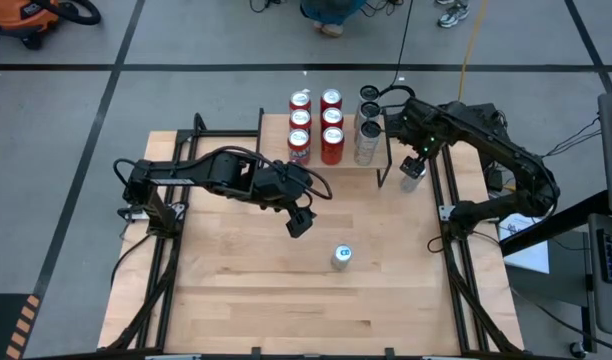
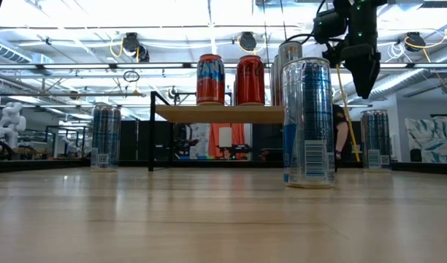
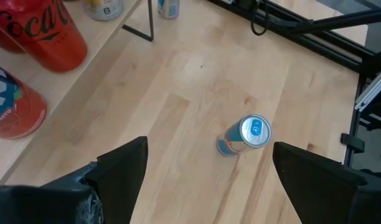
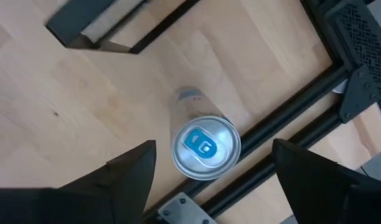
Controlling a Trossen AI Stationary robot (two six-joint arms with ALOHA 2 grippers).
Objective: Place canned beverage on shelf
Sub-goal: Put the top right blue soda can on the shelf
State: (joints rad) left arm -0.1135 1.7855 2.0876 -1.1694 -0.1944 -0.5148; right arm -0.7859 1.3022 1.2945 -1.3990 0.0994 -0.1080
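The shelf (image 1: 336, 140) is standing at the far edge of the table (image 1: 236, 290), carrying six red cans (image 1: 316, 125) in two rows and a few silver cans (image 1: 367, 130) at its right end.

The right gripper (image 1: 414, 165) is hovering just off the shelf's right end, above a silver can (image 1: 412, 177) that is standing upright on the table beside the shelf's black leg. In the right wrist view its fingers (image 4: 125, 168) are spread wide on either side of this can (image 4: 205, 148), not touching it.

The left gripper (image 1: 300, 222) is hanging over the table in front of the shelf, its fingers (image 3: 125, 165) wide apart and holding nothing. Another silver can (image 1: 341, 256) is standing upright on the bare table, well in front of the shelf and near the left gripper; the left wrist view shows it (image 3: 246, 135) ahead of the open fingers.
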